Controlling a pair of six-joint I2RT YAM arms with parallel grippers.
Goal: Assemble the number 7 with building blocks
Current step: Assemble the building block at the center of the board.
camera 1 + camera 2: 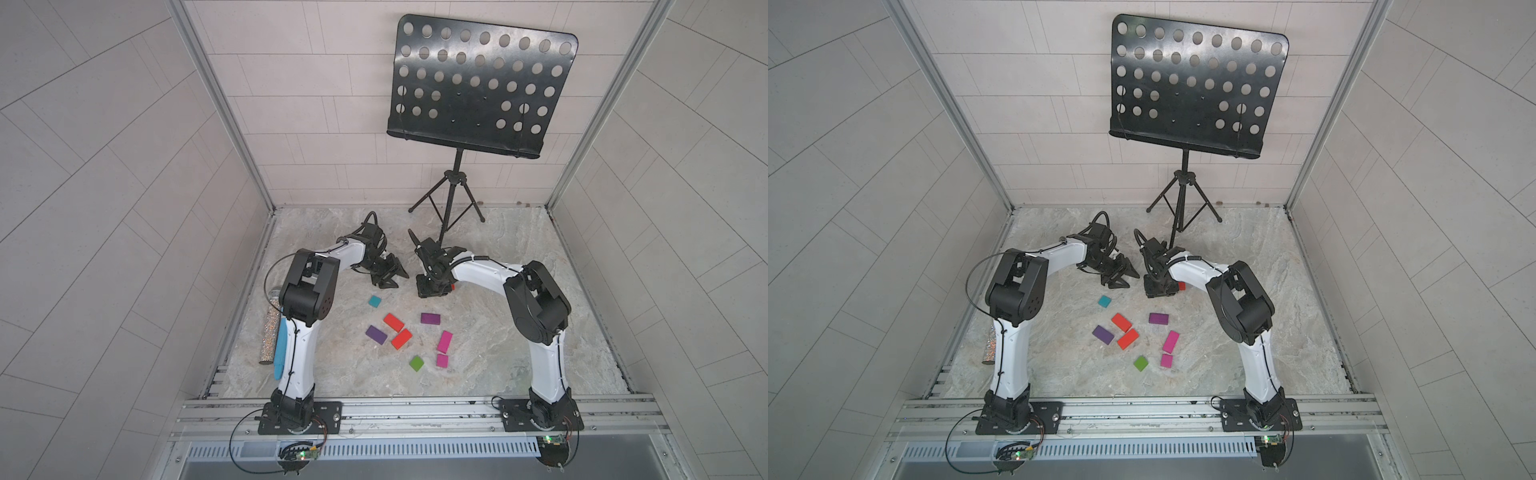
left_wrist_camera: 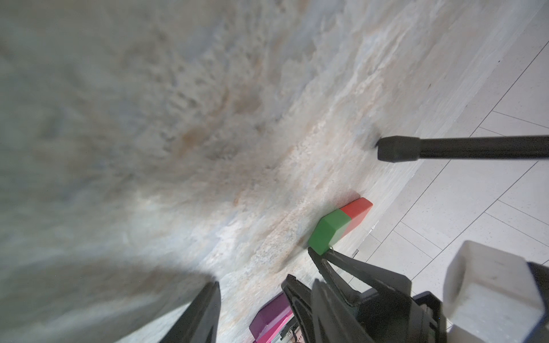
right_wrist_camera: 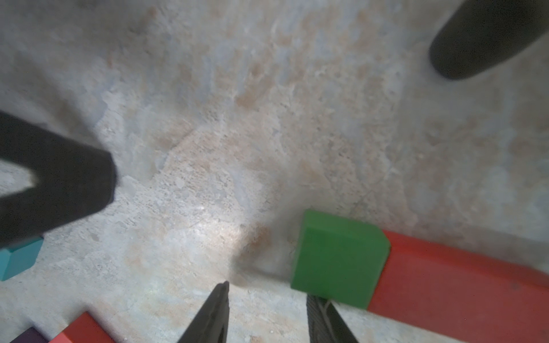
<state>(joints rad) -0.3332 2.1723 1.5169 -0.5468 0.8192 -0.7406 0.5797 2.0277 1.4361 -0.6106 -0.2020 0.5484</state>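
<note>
A green square block (image 3: 338, 258) butts end-on against a red rectangular block (image 3: 460, 285) at the far middle of the marbled counter (image 1: 332, 374). Their line runs side to side, green end toward the left arm. The right tool (image 3: 267, 291), partly spread and empty, has one fingertip (image 3: 323, 317) at the green edge. The left tool (image 1: 401, 281) hovers nearby, spread, empty.

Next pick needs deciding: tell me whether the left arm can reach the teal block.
Probably yes: the teal block lies alone, close to the left gripper, with nothing between them.
</note>
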